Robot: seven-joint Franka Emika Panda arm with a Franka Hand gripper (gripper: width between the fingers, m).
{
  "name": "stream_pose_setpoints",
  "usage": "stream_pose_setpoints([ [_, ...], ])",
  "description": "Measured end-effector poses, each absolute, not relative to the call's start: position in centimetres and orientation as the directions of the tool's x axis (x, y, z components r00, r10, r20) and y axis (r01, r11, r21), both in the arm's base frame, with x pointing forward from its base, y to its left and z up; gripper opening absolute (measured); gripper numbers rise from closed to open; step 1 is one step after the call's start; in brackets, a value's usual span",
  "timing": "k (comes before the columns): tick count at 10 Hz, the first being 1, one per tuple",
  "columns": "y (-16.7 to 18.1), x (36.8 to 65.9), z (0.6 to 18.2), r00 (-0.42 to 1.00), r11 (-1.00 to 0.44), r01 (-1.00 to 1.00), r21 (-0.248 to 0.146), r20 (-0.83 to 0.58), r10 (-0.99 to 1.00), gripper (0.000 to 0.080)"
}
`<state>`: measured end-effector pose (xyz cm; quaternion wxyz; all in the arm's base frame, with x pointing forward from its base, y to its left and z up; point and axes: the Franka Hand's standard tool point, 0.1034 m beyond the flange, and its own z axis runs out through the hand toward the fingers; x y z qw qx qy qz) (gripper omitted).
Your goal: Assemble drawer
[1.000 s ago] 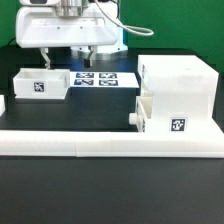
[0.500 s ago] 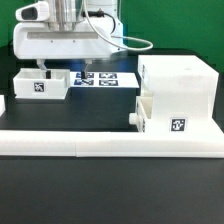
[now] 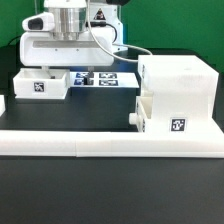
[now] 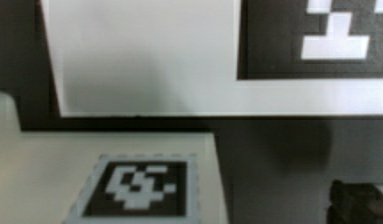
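Drawer casing (image 3: 178, 82) on the exterior view's right, one knobbed tray (image 3: 150, 113) slotted in low, loose tray (image 3: 40, 85) out left, fingers (image 3: 48, 68) close above it, spread wide, marker board (image 3: 102, 78) between, dark surface (image 3: 110, 190).

No words, numbers or brand names can be read. Apart from a small warning label on the robot arm, the only signs are square tags. In the exterior view, one stands on the loose tray (image 3: 38, 87) at centre left, one on the drawer casing (image 3: 176, 125) at centre right, and several on the marker board (image 3: 100, 78) at upper centre. The wrist view shows a small blurred tag (image 4: 143, 188) on a white part, and a piece of a larger tag (image 4: 330, 35).
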<state>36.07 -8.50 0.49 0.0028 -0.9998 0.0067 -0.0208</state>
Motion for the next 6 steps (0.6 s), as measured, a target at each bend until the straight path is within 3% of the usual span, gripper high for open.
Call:
stream_pose_setpoints([
  [2, -8.41, 36.11, 0.44, 0.999, -1.0, -0.009, -0.005, 0.044, -0.009, 0.064],
  [4, -8.42, 36.11, 0.45, 0.999, -1.0, -0.008, -0.004, 0.044, -0.008, 0.0292],
  [5, -8.42, 36.11, 0.45, 0.999, -1.0, -0.007, -0.004, 0.044, -0.008, 0.0156],
  [6, -8.42, 36.11, 0.44, 0.999, -1.0, -0.007, -0.005, 0.044, -0.007, 0.0156],
])
